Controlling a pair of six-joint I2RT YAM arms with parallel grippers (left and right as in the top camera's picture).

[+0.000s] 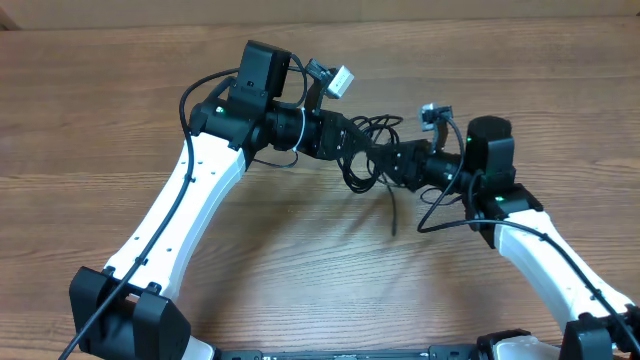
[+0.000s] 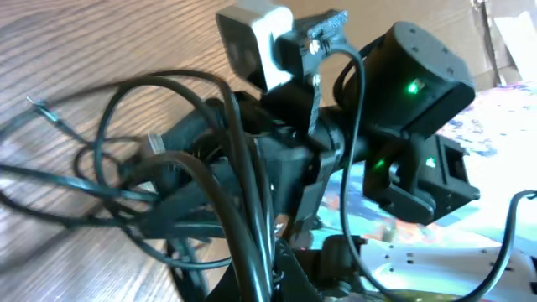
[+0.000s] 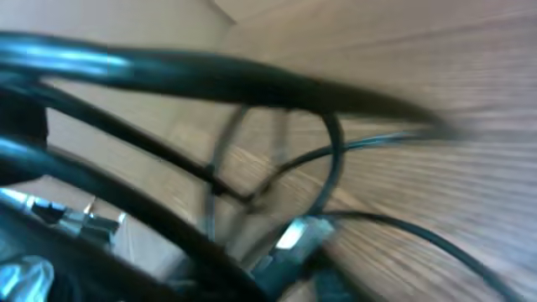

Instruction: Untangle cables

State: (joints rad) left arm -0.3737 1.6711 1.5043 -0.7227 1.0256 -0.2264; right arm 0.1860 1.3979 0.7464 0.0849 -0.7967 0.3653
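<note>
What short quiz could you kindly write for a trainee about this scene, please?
1. True or false: the thin black flexible cables lie spread out flat, far from both arms.
2. In the overhead view, one loose cable strand trails across the brown wood-grain table toward: A) the robot bases, B) the far edge, C) the left edge.
3. Fill in: the cable tangle sits ____ the left gripper and the right gripper.
Key: 1 false; 2 A; 3 between.
</note>
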